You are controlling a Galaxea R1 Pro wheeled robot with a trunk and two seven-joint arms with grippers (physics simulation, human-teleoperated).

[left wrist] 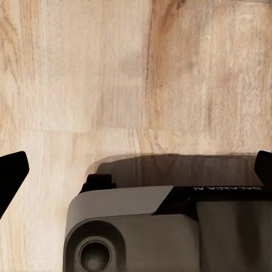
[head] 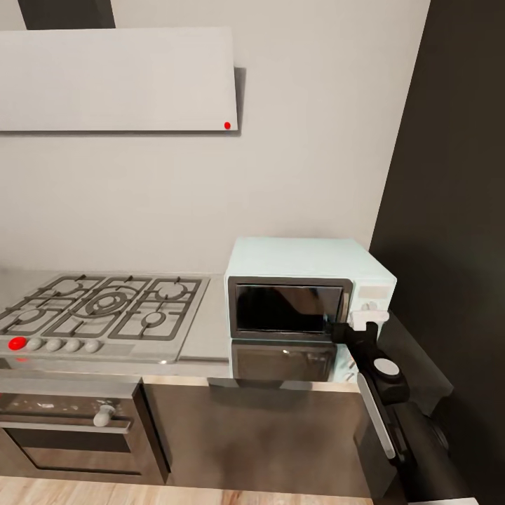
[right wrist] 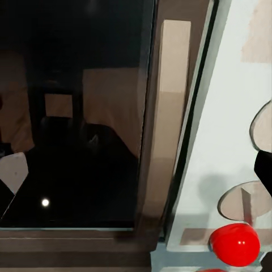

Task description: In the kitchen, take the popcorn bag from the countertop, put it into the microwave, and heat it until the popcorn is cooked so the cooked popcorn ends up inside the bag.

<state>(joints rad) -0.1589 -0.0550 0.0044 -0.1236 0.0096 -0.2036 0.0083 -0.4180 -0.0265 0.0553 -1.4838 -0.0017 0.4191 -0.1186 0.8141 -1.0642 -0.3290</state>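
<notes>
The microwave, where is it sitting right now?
In the head view the microwave sits on the grey countertop, right of the gas hob and beside the dark wall, with the right gripper at its door's right edge.

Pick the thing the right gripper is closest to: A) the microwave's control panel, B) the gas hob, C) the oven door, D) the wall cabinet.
A: in the head view the right gripper sits at the microwave, by the door's right edge and the control panel.

Right claw [head: 359, 324] fingertips against microwave [head: 301, 280], unclear.
</notes>
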